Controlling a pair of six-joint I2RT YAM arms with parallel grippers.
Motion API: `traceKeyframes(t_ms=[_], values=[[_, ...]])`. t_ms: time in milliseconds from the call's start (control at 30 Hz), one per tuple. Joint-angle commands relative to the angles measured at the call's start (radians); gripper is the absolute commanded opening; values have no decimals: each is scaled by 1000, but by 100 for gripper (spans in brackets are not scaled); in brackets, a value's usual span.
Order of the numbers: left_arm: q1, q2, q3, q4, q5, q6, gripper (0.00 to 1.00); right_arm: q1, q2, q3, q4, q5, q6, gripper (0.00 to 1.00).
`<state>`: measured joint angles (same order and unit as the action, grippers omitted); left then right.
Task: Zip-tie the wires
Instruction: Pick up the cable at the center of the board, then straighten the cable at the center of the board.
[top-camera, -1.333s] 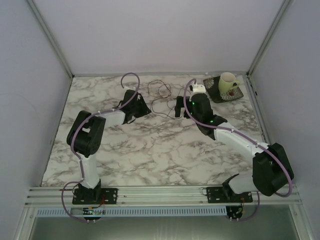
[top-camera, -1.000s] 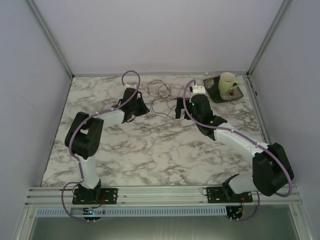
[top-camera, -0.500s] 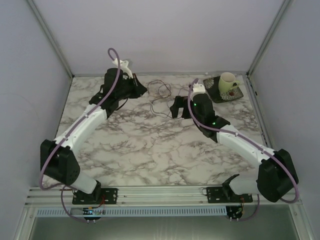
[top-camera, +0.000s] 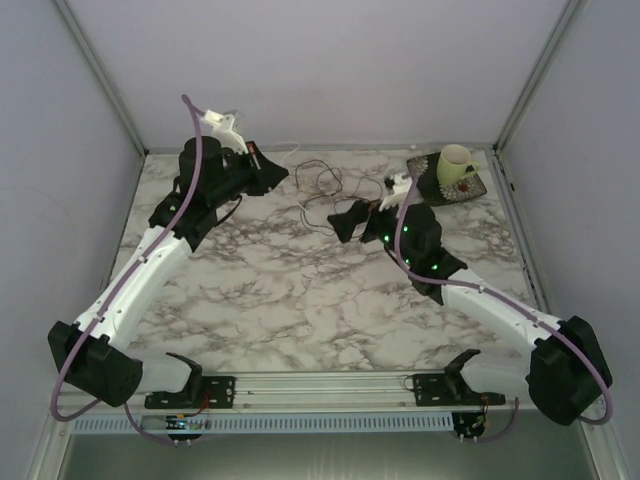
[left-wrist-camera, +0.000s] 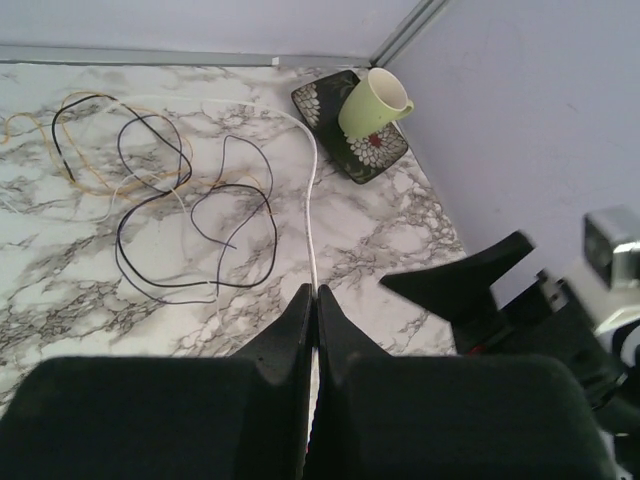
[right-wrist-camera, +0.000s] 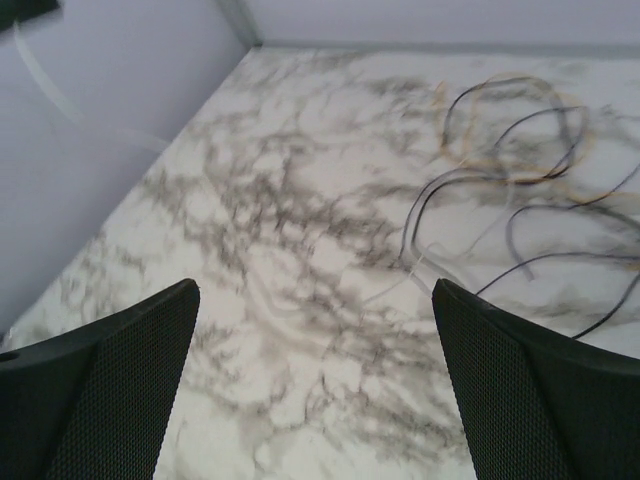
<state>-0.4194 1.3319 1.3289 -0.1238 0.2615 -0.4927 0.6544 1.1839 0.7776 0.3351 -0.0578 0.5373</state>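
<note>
Left wrist view looks down past the left gripper (left-wrist-camera: 314, 292), whose jaws are clenched partway along a thin white strip (left-wrist-camera: 312, 190), by its look the zip tie. The strip arcs away from them in the air above the marble tabletop (left-wrist-camera: 400, 230) toward the wires (left-wrist-camera: 190, 215). The wires lie loose in open loops and curls at the far middle of the tabletop, not gathered and with nothing wrapped around them. The right gripper (right-wrist-camera: 315, 290) hangs over bare marble just beside the loops, jaws released wide and holding nothing. A green mug (left-wrist-camera: 372, 100) stands on a patterned saucer (left-wrist-camera: 385, 160) in the far right corner. I judge the job barely begun: the tie is in hand, while bunching, looping and cinching remain.
</note>
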Motion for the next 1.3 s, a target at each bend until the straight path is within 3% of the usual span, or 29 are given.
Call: traceKeyframes(t_ms=[0, 133, 267, 733, 1033, 1267], values=[[-9, -27, 18, 13, 8, -29, 0, 61, 18, -71, 238, -136, -95, 99], [-10, -46, 18, 13, -6, -42, 0, 84, 107, -36, 264, -203, -109, 99], [-10, -65, 34, 16, -11, -58, 0, 108, 187, -9, 270, -168, -140, 99], [-10, -62, 267, -78, -18, -120, 0, 113, 427, 65, 536, -147, -219, 95], [-10, -47, 336, -81, -15, -149, 0, 103, 596, 175, 569, -111, -303, 94], [-10, -29, 414, -91, -29, -149, 0, 92, 718, 257, 601, -194, -279, 82]])
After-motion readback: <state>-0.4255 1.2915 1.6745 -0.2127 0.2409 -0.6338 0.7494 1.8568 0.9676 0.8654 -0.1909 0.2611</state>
